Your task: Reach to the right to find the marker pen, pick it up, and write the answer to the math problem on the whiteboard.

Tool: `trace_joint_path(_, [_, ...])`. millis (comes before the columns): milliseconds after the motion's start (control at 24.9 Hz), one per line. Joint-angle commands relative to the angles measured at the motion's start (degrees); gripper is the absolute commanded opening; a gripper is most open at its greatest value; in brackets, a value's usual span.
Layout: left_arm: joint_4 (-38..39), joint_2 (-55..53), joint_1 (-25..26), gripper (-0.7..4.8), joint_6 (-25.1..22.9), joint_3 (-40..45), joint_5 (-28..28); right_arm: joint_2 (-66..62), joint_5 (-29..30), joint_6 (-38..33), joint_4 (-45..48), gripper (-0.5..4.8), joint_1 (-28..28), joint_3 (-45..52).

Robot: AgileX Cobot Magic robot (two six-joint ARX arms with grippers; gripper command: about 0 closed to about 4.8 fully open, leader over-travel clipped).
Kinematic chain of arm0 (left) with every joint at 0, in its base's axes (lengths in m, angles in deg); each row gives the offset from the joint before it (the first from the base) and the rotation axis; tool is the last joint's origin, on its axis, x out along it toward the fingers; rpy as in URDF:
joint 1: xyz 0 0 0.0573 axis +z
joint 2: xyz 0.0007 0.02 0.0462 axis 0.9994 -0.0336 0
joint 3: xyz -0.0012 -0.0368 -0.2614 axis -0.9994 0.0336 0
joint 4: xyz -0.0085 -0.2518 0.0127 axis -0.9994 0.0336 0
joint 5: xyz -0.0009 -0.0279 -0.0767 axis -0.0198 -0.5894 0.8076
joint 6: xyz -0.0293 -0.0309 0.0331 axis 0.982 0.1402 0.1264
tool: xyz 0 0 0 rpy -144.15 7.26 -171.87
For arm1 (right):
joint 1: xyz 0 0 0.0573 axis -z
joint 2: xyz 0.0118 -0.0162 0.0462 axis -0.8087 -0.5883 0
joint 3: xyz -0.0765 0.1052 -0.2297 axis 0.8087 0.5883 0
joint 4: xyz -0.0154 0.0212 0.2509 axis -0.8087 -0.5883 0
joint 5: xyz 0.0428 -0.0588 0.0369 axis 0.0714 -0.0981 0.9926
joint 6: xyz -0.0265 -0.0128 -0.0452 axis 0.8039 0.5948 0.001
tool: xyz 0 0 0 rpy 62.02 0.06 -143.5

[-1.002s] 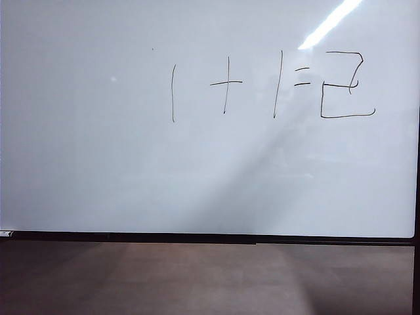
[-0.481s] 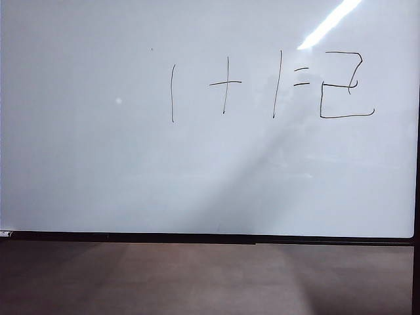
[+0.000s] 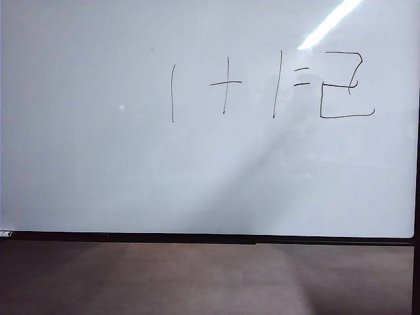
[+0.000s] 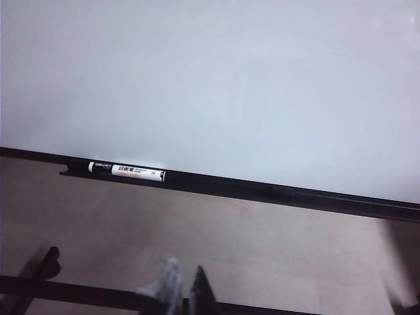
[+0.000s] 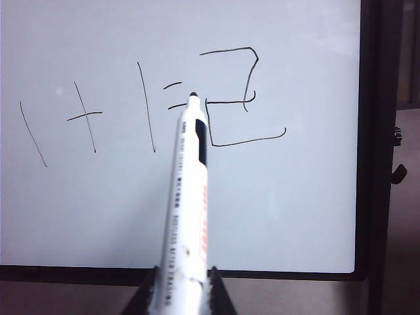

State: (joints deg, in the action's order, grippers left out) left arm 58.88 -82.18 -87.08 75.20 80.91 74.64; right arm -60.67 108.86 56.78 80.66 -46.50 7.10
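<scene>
Marker pen (image 5: pixel 187 216), white-barrelled and black-tipped, is sitting clamped in the right claw (image 5: pixel 180 279), pointing ahead at the boxy black answer (image 5: pixel 239 98) on the glossy whiteboard (image 5: pixel 295 210); left claw (image 4: pixel 180 289) is hanging narrow, empty. Best easing straight back, keeping the tip off.

dim brown floor (image 3: pixel 197 282) — plain, bare

the whiteboard (image 3: pixel 197 184) reads "1+1=" (image 3: pixel 226 85) then 2 (image 3: pixel 346 85).

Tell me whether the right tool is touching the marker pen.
Touching. The right wrist view shows the right tool with a finger pressed against each side of the marker pen, whose tip points at the whiteboard.
</scene>
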Motion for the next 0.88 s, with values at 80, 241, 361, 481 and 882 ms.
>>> trace_joint_path(80, [-2.1, 0.0, 0.1, 0.27, -0.7, 0.0, -1.1, 0.0, 0.1, 0.0, 1.0, -0.01, -0.1, -0.2])
trace_joint_path(241, [-2.0, 0.0, 0.1, 0.27, -0.9, 0.0, -1.1, 0.0, 0.1, 0.0, 1.0, -0.01, -0.1, -0.2])
trace_joint_path(361, [-2.1, 0.0, 0.0, 0.27, -0.8, 0.0, -0.6, 0.0, 0.1, 0.0, 1.0, -0.01, -0.1, -0.2])
trace_joint_path(481, [-2.1, 0.0, -0.2, 0.27, -0.9, 0.0, -0.6, 0.0, 0.1, 0.0, 1.0, -0.01, -0.1, -0.2])
trace_joint_path(882, [-1.9, 0.0, -0.2, 0.27, -4.0, 0.0, 1.9, 0.0, 0.1, 0.0, 1.0, -0.01, -0.1, -0.2])
